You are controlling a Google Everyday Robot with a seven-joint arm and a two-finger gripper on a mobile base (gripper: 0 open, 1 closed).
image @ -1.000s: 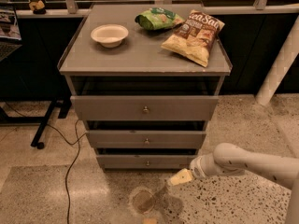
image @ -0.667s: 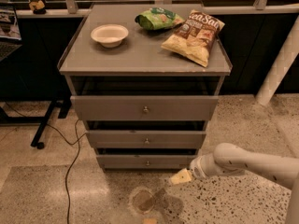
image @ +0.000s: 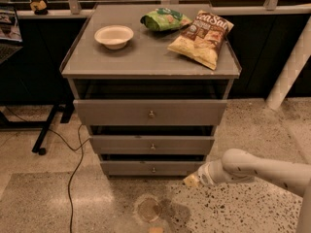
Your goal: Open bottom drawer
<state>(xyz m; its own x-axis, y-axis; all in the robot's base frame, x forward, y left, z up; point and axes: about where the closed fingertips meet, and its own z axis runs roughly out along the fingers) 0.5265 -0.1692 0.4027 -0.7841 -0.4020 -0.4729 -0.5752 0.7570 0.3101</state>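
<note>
The grey cabinet has three drawers. The bottom drawer (image: 153, 168) is the lowest, slimmest grey front with a small round metal knob (image: 153, 169) at its centre. It sits nearly flush, with a dark gap above it. My gripper (image: 191, 180) is at the end of the white arm that comes in from the right. It hangs low near the floor, just below the bottom drawer's front, slightly left of its right end. It is apart from the knob.
The top drawer (image: 150, 112) and middle drawer (image: 152, 145) stand above. A white bowl (image: 114, 36), a green bag (image: 164, 19) and a chip bag (image: 201, 37) lie on the cabinet top. A black cable (image: 75, 164) runs over the floor at left. A white post (image: 289, 72) stands at right.
</note>
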